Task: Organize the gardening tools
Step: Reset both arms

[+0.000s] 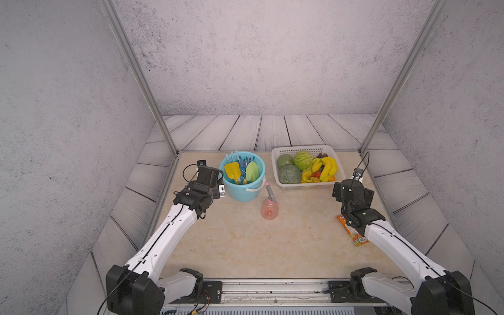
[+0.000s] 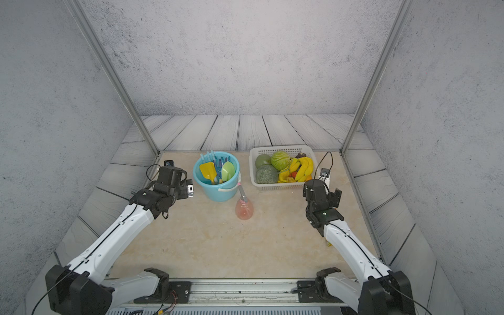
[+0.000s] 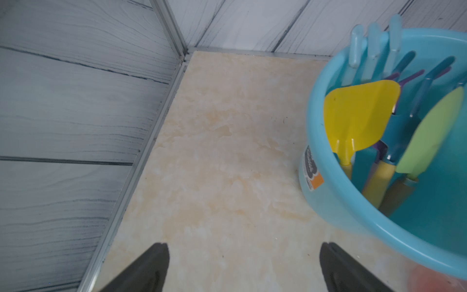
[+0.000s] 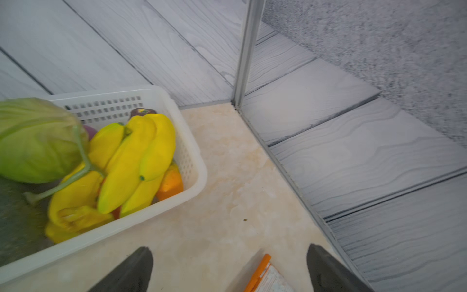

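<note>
A light-blue bucket (image 1: 236,194) (image 2: 211,194) (image 3: 326,184) stands at the back of the table holding the gardening tools upright: a yellow shovel (image 1: 231,170) (image 3: 361,116), a green trowel (image 1: 252,170) (image 3: 434,131) and blue and purple forks (image 1: 239,159) (image 3: 374,48). A pink spray bottle (image 1: 269,207) (image 2: 244,208) stands on the table just in front of the bucket. My left gripper (image 1: 207,176) (image 3: 243,265) hangs open and empty left of the bucket. My right gripper (image 1: 351,191) (image 4: 228,268) is open and empty at the right edge.
A white basket (image 1: 300,149) (image 4: 194,156) of fruit and vegetables sits back right, beside my right gripper. An orange snack packet (image 1: 353,231) (image 4: 262,278) lies under my right wrist. Metal frame posts (image 1: 141,81) stand at the table's far corners.
</note>
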`<state>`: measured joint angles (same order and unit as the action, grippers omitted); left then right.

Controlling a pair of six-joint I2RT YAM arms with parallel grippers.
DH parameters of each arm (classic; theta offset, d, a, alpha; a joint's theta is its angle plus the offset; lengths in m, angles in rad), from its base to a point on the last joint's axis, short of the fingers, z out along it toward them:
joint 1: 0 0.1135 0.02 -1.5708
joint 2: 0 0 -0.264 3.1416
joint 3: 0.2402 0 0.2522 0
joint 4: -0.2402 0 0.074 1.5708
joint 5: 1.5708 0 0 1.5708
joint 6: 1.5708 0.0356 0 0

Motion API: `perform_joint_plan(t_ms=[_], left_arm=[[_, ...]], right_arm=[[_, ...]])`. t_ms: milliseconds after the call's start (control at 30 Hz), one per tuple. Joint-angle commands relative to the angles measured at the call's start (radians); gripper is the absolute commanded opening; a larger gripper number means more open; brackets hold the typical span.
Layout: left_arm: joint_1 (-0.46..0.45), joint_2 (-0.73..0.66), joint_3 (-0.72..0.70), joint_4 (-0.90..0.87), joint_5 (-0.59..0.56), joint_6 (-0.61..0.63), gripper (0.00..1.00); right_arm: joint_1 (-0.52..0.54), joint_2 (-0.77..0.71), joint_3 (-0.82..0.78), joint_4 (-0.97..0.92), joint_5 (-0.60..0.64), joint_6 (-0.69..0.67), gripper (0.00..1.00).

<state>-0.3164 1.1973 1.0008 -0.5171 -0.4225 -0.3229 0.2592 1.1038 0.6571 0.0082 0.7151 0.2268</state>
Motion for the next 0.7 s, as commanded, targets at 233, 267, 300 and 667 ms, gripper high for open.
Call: perform_joint_plan(t_ms=[233,267,300,667], left_arm=[[0.161,0.145,-0.333,0.661,-0.071,0.228,0.99],[0.164,0.166,-0.36,0.738,-0.068,0.254,0.99],[0.168,0.183,-0.384,0.799,-0.065,0.268,1.0],[0.222,0.329,-0.612,1.415,0.139,0.323,0.93]], right_arm=[[-0.052,0.244,-0.148,0.436,0.118,-0.046,0.99],[-0.053,0.268,-0.168,0.508,0.118,-0.065,0.99],[-0.054,0.289,-0.182,0.563,0.074,-0.09,0.99],[-0.162,0.416,-0.183,0.707,-0.28,-0.134,0.99]])
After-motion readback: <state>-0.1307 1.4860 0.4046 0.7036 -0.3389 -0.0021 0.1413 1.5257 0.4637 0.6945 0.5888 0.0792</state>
